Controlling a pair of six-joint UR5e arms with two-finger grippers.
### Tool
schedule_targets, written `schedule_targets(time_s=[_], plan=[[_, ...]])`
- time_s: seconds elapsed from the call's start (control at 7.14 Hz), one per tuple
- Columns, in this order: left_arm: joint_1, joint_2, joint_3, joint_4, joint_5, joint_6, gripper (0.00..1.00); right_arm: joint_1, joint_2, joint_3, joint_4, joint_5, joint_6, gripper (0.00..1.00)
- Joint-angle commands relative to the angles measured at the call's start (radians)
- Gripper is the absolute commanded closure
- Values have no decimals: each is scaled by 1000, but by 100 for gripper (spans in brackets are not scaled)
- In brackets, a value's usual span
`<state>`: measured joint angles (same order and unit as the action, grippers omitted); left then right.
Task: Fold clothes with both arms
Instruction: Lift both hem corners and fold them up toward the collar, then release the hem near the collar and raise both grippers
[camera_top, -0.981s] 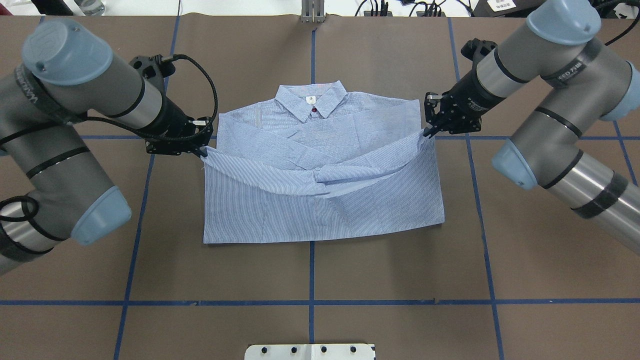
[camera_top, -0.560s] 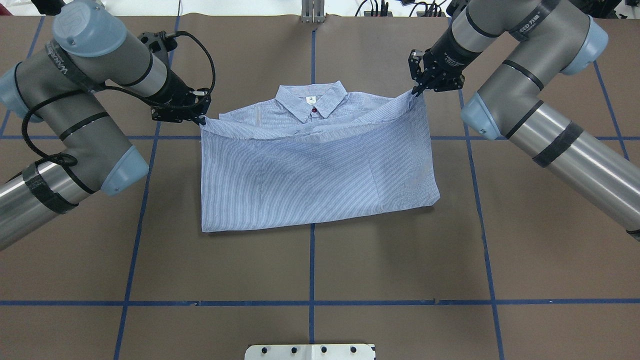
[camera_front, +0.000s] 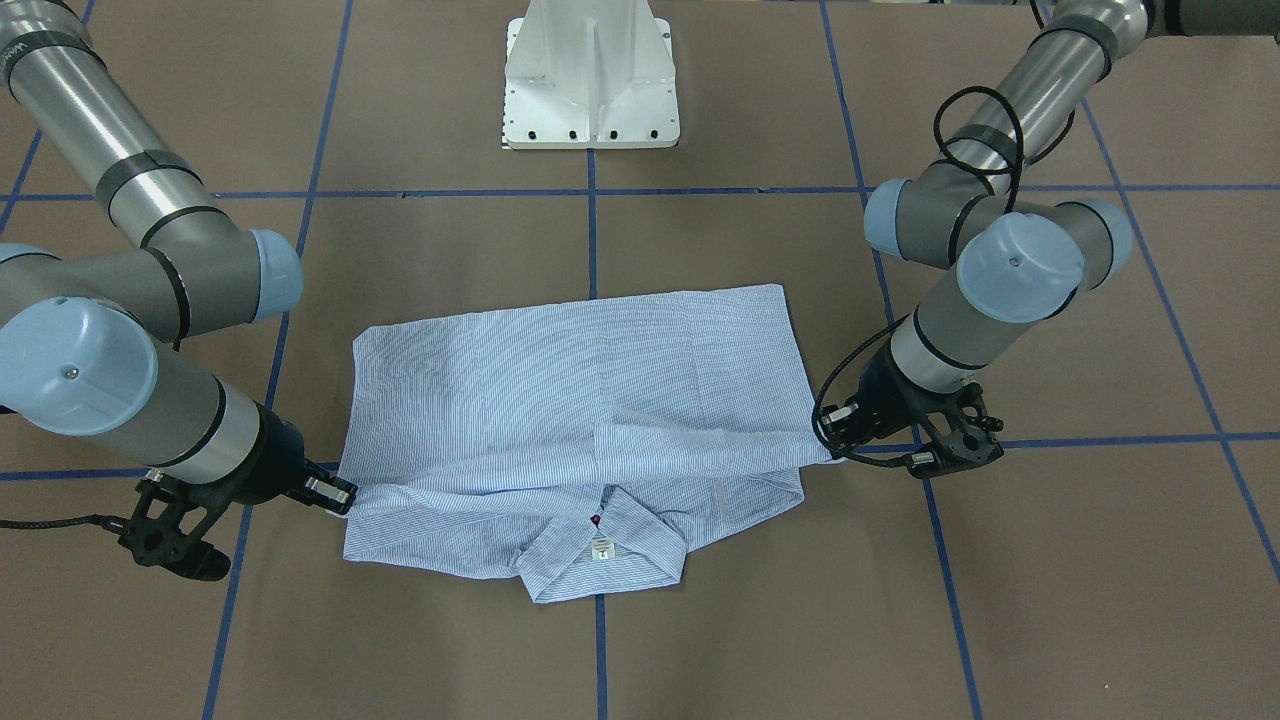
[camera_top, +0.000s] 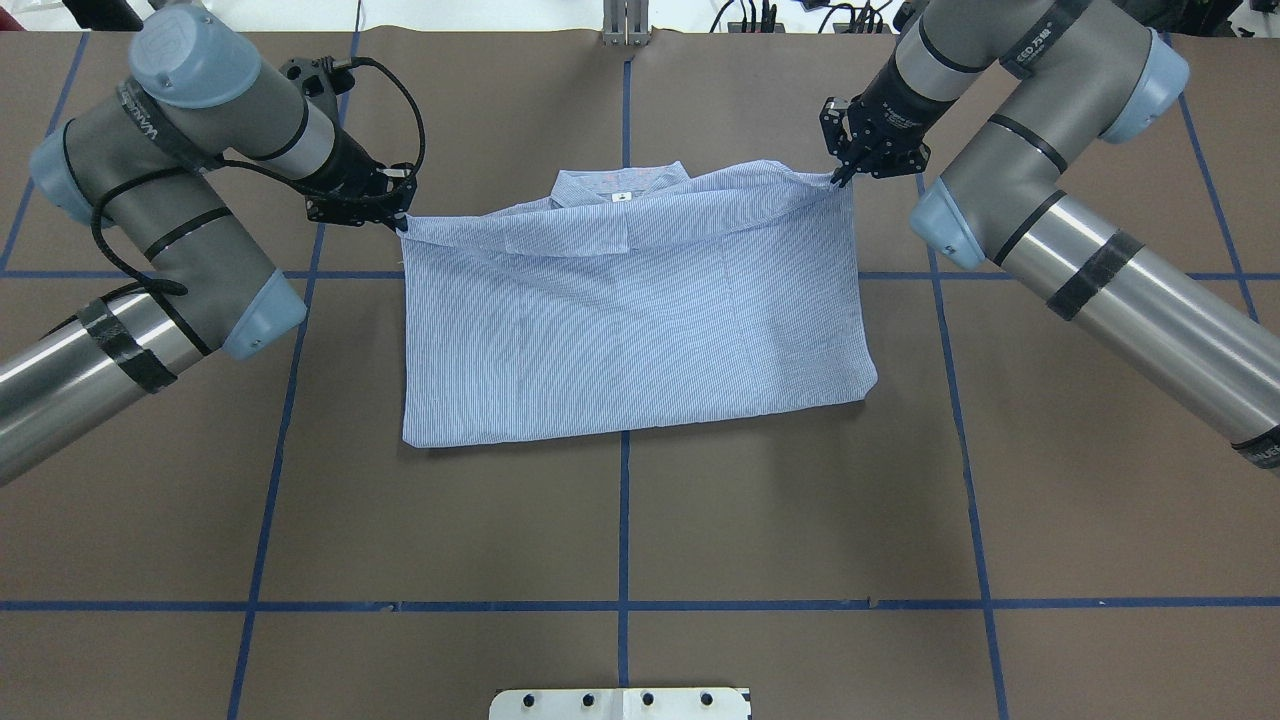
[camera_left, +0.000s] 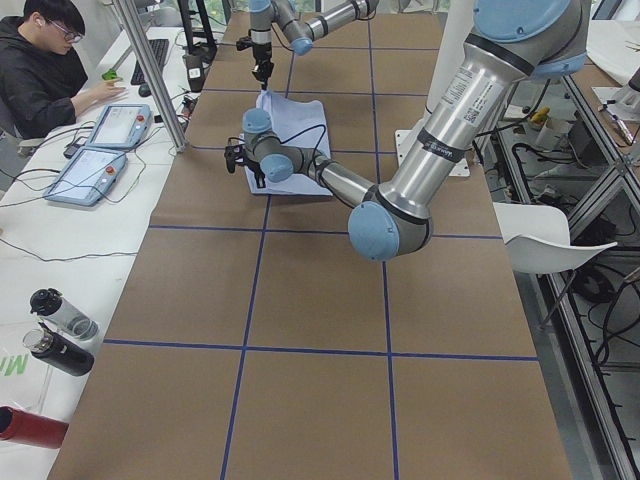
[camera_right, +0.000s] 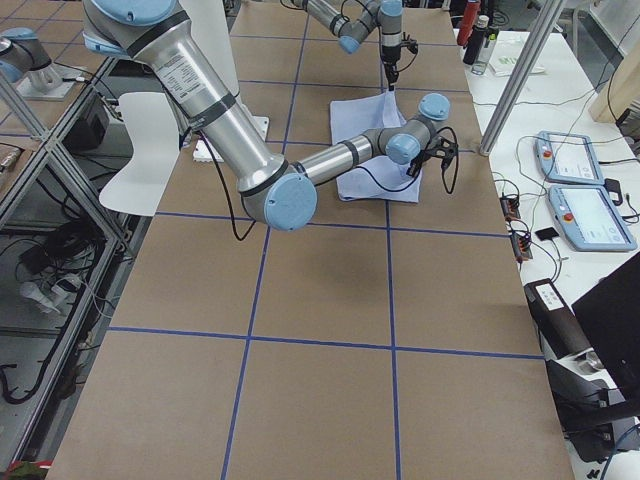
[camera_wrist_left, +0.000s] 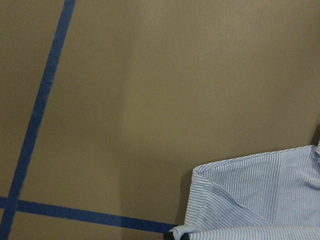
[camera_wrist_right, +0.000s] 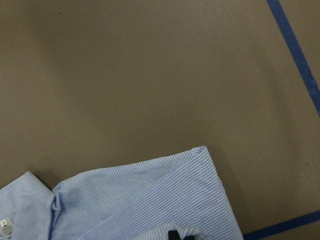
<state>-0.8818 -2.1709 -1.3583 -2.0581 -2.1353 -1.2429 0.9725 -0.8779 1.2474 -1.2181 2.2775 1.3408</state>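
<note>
Hem (camera_top: 720, 200) moved up over collar (camera_top: 620, 186); shirt (camera_top: 640, 320) lies crosswise, collar far side.

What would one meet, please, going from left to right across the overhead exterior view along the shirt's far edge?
left arm → left gripper, pinching one corner of the folded-over layer → shirt → right gripper, pinching the other corner → right arm

The table (camera_top: 800, 500) has a brown cover with blue tape lines (camera_top: 622, 530) in a grid. A folded shirt (camera_top: 630, 320) lies in the middle. A white base (camera_front: 592, 80) stands near the robot's side.
</note>
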Motion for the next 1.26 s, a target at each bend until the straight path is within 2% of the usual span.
schedule_targets(time_s=[0.0, 0.42, 0.56, 0.7, 0.98, 1.12], plan=[[0, -38, 37, -5, 0, -1, 100, 0, -19, -6, 0, -1, -12, 100], [0, -44, 96, -75, 0, -1, 100, -3, -35, -8, 0, -3, -46, 100], [0, -44, 97, -83, 0, -1, 83, -6, -30, -8, 0, -3, -45, 94], [1, -46, 96, -85, 0, -3, 65, -8, -24, -6, 0, -3, -45, 75], [0, -46, 93, -85, -1, -7, 65, -11, -7, -6, 0, -3, -43, 72], [0, -46, 91, -85, -2, -6, 61, -15, -7, -6, 0, -4, -45, 20]])
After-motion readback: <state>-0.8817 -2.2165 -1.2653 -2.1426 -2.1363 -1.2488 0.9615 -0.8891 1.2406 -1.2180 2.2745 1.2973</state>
